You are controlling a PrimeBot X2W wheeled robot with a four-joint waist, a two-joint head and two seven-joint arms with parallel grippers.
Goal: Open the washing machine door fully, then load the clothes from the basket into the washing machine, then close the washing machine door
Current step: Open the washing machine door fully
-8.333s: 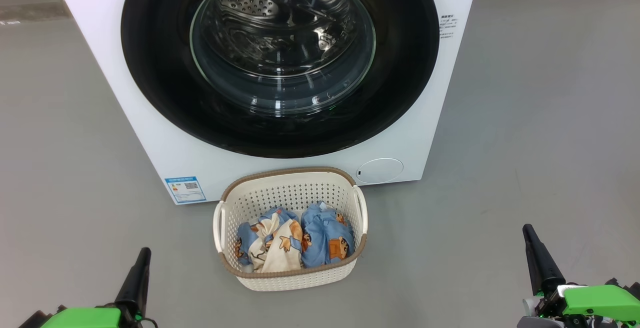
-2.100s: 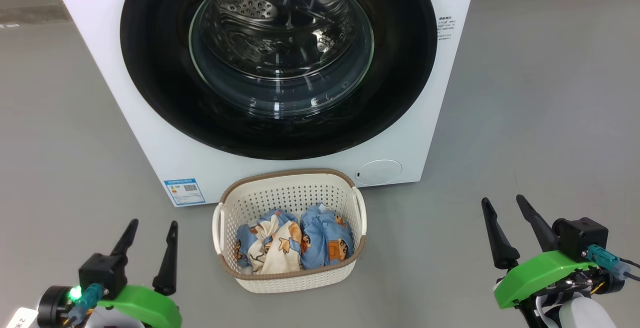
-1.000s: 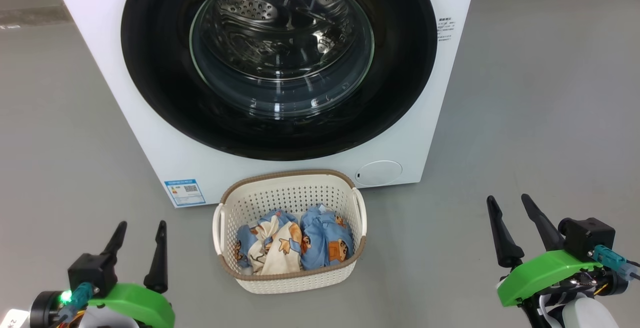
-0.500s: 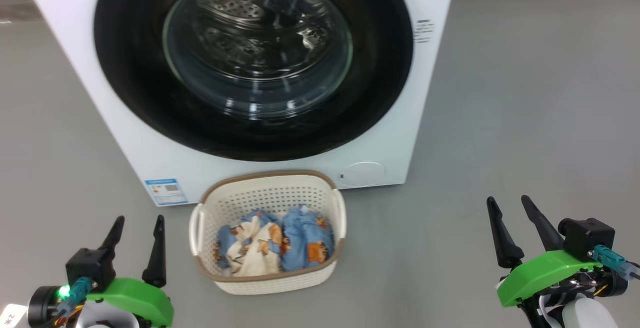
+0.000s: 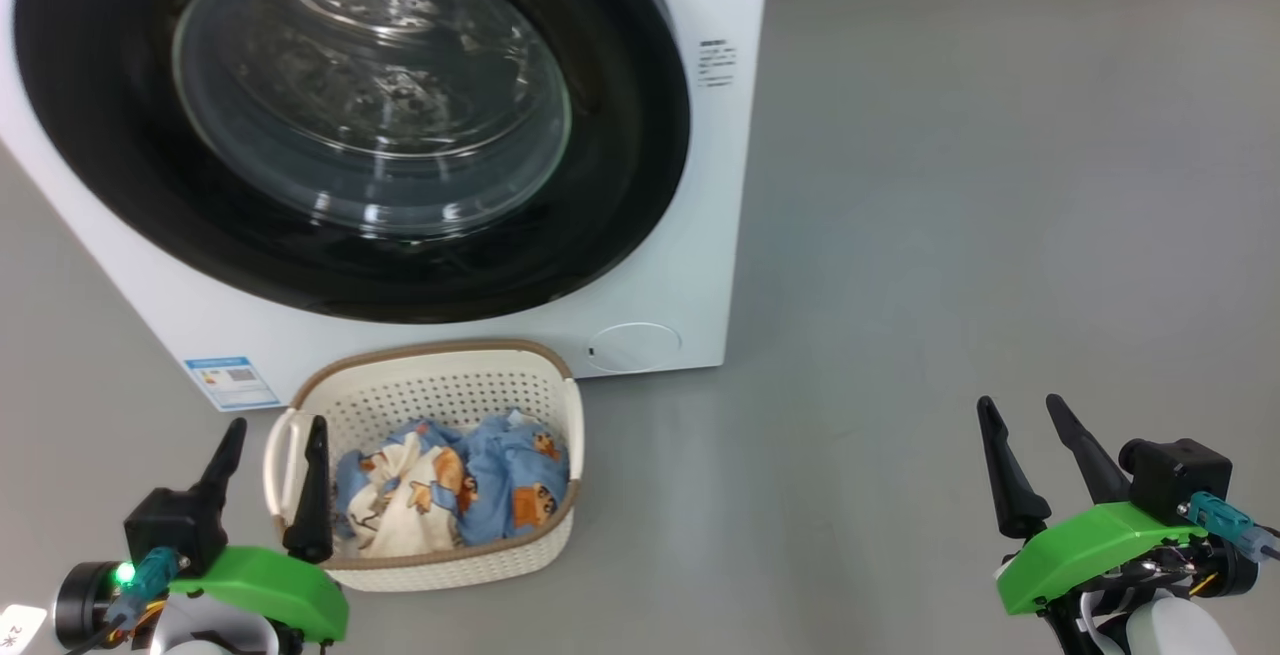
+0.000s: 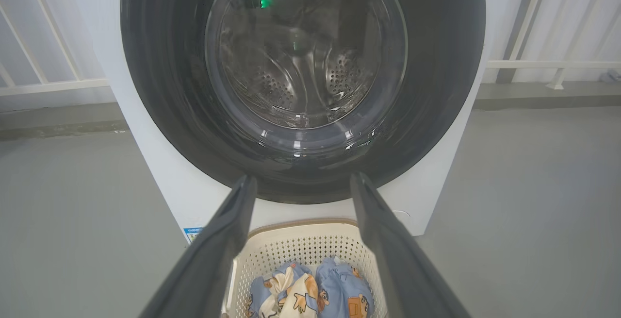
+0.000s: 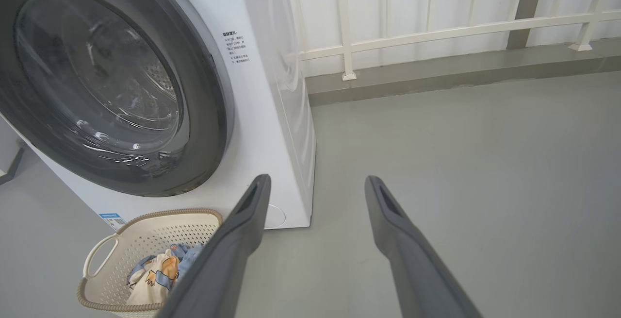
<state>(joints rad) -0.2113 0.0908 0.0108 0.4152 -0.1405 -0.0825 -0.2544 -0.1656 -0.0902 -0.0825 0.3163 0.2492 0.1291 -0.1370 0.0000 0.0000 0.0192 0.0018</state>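
**Task items.** The washing machine (image 5: 700,265) is a white box standing on the grey floor (image 5: 950,235), at the far left of the head view. The washing machine door (image 5: 620,145) is shut flush against the front. It has a wide glossy black rim around a bulging clear glass window (image 5: 370,95). A blue label (image 5: 232,382) sits low on the front at the left, and a round flap (image 5: 633,346) sits low at the right. The basket (image 5: 430,350) stands on the floor just in front of the machine, below the door. It is cream, perforated, with a brown woven-look rim and side handles. The clothes (image 5: 450,480) lie bundled inside it: light-blue and cream fabric with orange-and-brown cartoon figures.

**Pincers.** The left pincer (image 5: 277,423) hangs at the near left, just beside the basket's left handle. Its jaws stand wide and hold nothing. The right pincer (image 5: 1018,401) hangs at the near right over bare floor, well apart from the basket. Its jaws are also wide and hold nothing.

**View differences.**
- Head view: shows both pincers with their green bodies, and the whole basket from above.
- Left wrist view: faces the door squarely. The perforated steel drum (image 6: 339,73) is visible through the glass, along with a green reflection near the top. The basket lies between the two fingers (image 6: 218,240).
- Right wrist view: looks past the machine's right corner. It shows the white side panel (image 7: 291,90) and a white railing (image 7: 436,31) along the far wall.
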